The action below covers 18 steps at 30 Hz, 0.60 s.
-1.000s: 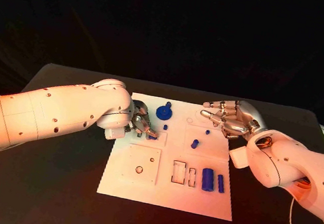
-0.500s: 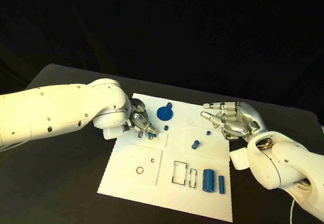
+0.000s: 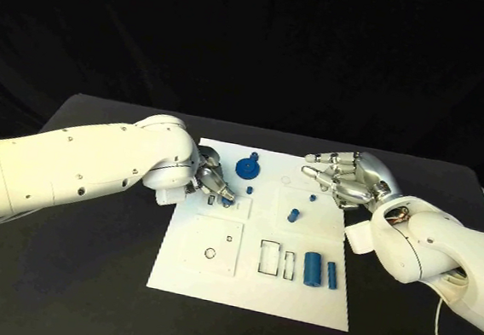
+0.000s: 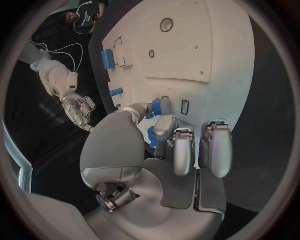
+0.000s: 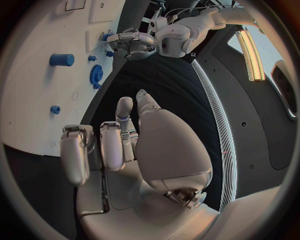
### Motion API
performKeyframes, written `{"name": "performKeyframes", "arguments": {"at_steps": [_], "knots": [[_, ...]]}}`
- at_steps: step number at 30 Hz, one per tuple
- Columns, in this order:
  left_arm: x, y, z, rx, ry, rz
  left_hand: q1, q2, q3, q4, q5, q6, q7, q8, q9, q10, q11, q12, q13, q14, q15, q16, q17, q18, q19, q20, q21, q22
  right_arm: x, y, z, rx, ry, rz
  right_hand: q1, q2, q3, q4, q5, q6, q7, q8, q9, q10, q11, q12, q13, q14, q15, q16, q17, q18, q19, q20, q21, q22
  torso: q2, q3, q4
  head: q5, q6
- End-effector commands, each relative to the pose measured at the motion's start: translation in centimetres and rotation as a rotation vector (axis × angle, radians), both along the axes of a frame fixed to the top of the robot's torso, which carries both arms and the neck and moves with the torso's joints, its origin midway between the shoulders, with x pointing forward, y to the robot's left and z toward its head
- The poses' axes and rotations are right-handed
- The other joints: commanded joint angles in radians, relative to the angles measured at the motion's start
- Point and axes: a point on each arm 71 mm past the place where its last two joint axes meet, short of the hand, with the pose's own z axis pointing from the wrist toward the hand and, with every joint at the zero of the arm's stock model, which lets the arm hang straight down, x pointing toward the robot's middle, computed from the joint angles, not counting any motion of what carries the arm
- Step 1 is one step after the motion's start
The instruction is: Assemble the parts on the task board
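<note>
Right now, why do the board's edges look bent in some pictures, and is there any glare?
Head view: the task board has straight edges, evenly lit on the black table. Left wrist view: fisheye bows its edges. Right wrist view: a bright light strip glares beside the right hand.

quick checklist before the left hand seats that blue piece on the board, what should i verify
1. Left hand holds a part: ok. In the left wrist view its fingers pinch a small blue part.
2. Part lined up with a slot: cannot tell. It sits close to a small rectangular slot, but the fit is hidden.
3. Right hand out of the way: ok. It hovers over the task board at its far right edge, empty, fingers curled.
4. Other parts clear of the work spot: ok. The blue gear and the two blue cylinders lie apart from it.
5. Task board flat on the table: ok.
</note>
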Motion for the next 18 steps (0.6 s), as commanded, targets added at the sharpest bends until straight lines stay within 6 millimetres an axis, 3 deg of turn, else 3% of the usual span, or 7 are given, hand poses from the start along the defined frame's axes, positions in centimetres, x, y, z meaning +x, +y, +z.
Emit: {"name": "performKeyframes", "arguments": {"at_steps": [1,18], "knots": [[0.11,-0.17,0.12,0.095,-0.039,-0.06,-0.011,-0.003,0.204,-0.211,0.011,0.01,-0.001,0.002,0.001,0.01,-0.002,0.005,0.002,0.105,0.0,0.003,0.263,-0.001,0.07,-0.001,-0.001,0.176,-0.1,0.18,0.03,0.001,-0.006,0.02,-0.007,0.002,-0.007,0.001,0.006,-0.004,0.0,-0.001,0.0,0.0,-0.001,-0.001,-0.001,0.042,-0.008,-0.006,-0.002,0.012,0.001,-0.008,-0.005,0.09,0.001,-0.0014,0.0003,-0.001,-0.001],[0.01,-0.92,0.28,0.167,-0.087,-0.115,-0.015,-0.004,0.202,-0.217,0.026,0.015,-0.003,0.001,0.002,0.013,-0.003,0.007,0.005,0.105,0.0,0.003,0.263,-0.003,0.072,-0.001,0.002,0.181,-0.1,0.26,0.03,0.005,-0.008,0.023,-0.008,0.002,-0.008,0.001,0.007,-0.004,0.0,-0.001,0.0,0.0,-0.001,-0.002,-0.002,0.042,-0.008,-0.006,-0.001,0.012,0.001,-0.008,-0.005,0.09,0.001,-0.0011,0.0004,0.001,-0.005]]}}
